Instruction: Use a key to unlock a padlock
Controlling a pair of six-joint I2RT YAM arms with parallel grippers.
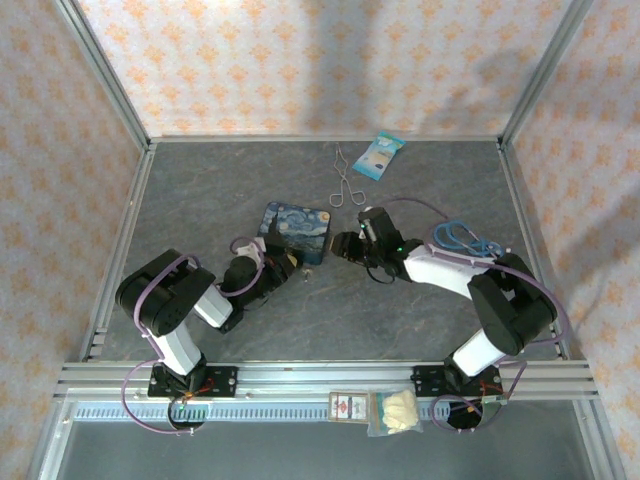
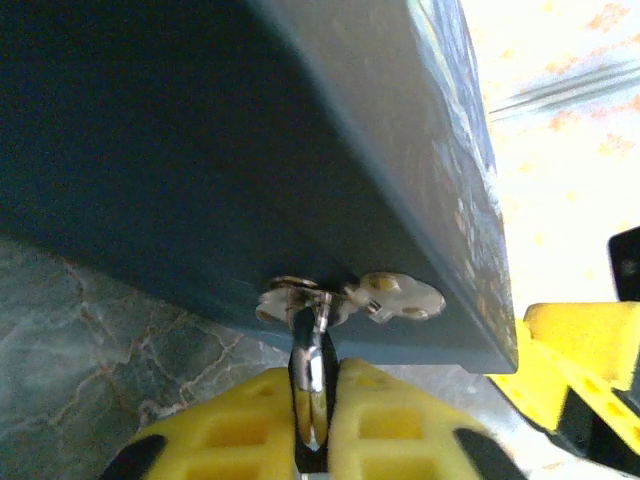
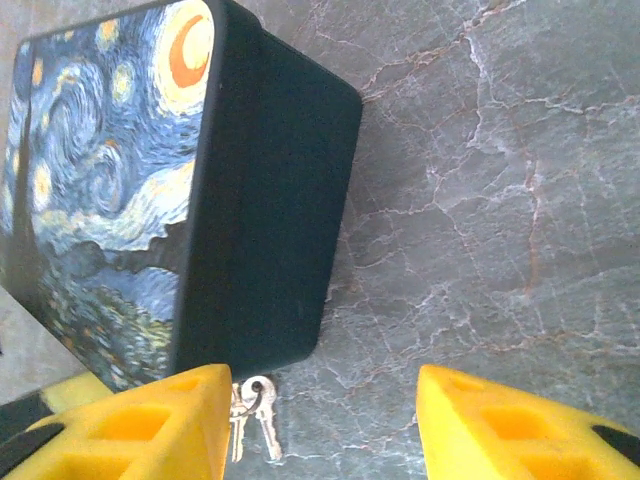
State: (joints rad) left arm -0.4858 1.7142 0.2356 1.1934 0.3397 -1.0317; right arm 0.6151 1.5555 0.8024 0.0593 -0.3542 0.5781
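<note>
1. At the tin [image 1: 296, 225] edge, left gripper [image 2: 312, 405] pinches the padlock [image 2: 312, 350]; right gripper [image 3: 320, 405] wide, key [image 3: 266, 432] beside its finger.
2. Risk: the thin pinch could let the padlock twist loose when the key pushes in.

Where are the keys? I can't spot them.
Find the blue painted tin in the middle. At its dark corner next to the right tool lie the keys: two tiny silvery ones on a ring, far smaller than the long wire tongs further back.
</note>
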